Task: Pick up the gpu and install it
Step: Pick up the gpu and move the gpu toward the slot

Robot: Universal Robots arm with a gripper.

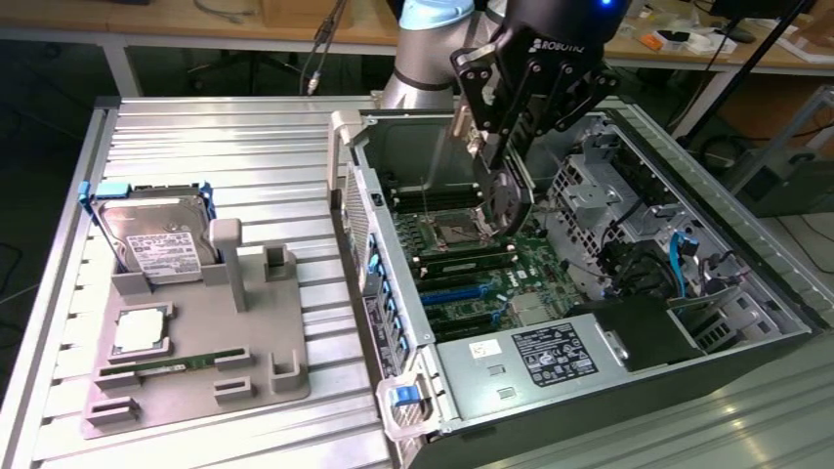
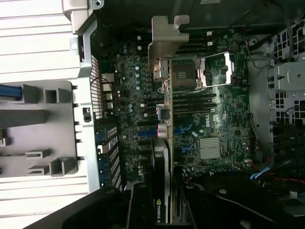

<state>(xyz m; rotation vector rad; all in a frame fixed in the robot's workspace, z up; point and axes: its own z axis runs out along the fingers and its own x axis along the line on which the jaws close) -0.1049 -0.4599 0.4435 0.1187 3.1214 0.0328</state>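
The gpu [image 1: 511, 202] hangs edge-down over the open computer case [image 1: 391, 293], high above the motherboard [image 1: 450, 256]. My gripper [image 1: 502, 161] is shut on its upper edge. The wrist view looks along the gpu [image 2: 162, 157]: its silver end bracket [image 2: 167, 40] is at the far end and the black fan side with a green label sits between my fingers [image 2: 143, 200]. The card hovers over the blue expansion slots [image 2: 148, 133], near the case's slotted rear wall [image 2: 107, 143]. Its edge does not touch a slot.
A grey fixture plate [image 1: 261, 376] at the exterior view's left holds a silver hard drive [image 1: 154, 239], a processor [image 1: 141, 330] and a green memory stick [image 1: 176, 363]. Inside the case are the power supply [image 1: 548, 357], drive cage [image 1: 593, 191] and blue cables [image 1: 675, 269].
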